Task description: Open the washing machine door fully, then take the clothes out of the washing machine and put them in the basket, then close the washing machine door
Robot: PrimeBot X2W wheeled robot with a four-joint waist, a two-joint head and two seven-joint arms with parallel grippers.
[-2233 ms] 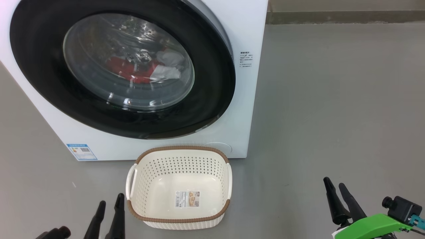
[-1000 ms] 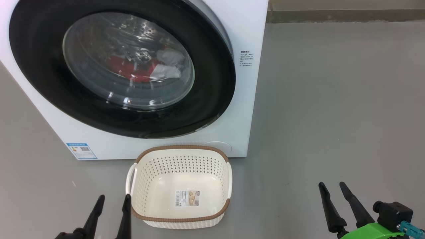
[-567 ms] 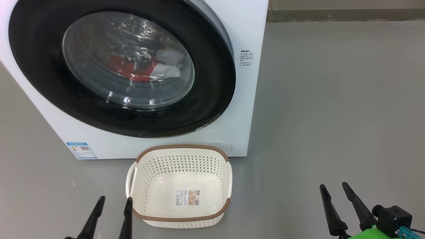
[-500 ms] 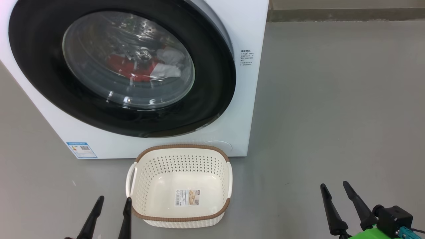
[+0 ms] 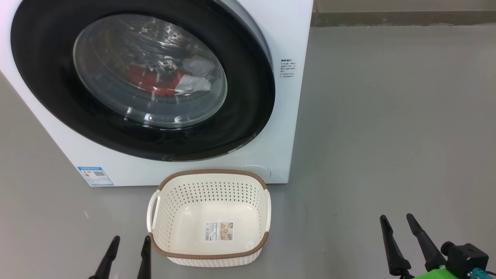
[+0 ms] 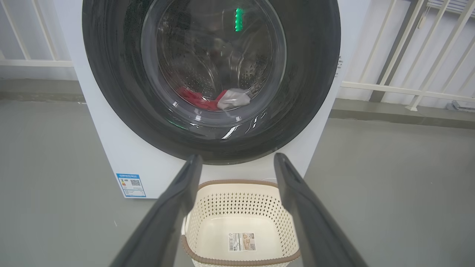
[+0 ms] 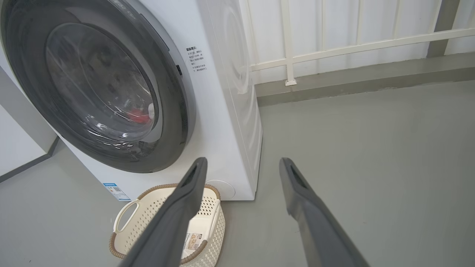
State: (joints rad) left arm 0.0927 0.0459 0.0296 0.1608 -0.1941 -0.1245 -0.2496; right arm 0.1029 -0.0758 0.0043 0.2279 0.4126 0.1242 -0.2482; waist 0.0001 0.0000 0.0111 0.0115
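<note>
Where the washing machine stands: far left on the grey floor, with its white front turned toward the robot.
Blue label sticker: low on that front, at its left corner.
Left gripper: near left, its fingers spread wide and gripping nothing (in its wrist view the basket shows past the gap). Its right finger lies just beside the basket's near left corner, and whether they touch cannot be told.
Washing machine door: shut flat against the front, a glossy black rim around a clear bulging window.
Clothes: inside the drum, a red and white heap seen through the window, lying low.
Basket: upright on the floor just near of the machine, below the door's right half, with a paper label on its bottom.
Printed notice: small dark text on the front, right of the door.
Right gripper: near right, well apart from basket and machine, its fingers parted and empty over the floor.
White railing: far, behind the machine's right side.
</note>
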